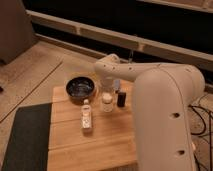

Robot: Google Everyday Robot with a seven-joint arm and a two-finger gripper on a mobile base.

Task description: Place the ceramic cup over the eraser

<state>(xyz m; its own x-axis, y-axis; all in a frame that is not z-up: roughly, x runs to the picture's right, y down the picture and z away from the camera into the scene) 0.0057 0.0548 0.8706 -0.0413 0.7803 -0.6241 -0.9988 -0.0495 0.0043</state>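
Observation:
The ceramic cup [106, 103] is a small whitish cylinder standing upright near the middle of the wooden table [100, 145]. The eraser [121, 98], a small black upright block, stands just right of the cup with a narrow gap between them. My gripper [107, 91] hangs directly over the cup, reaching down from the white arm [125, 72] that comes in from the right. It sits at the cup's top, and I cannot see whether it grips the cup.
A wide black bowl [80, 89] sits at the table's back left. A slim clear bottle [87, 116] stands in front of the cup. The arm's bulky white body [167, 120] covers the table's right side. A dark mat [25, 137] lies left of the table.

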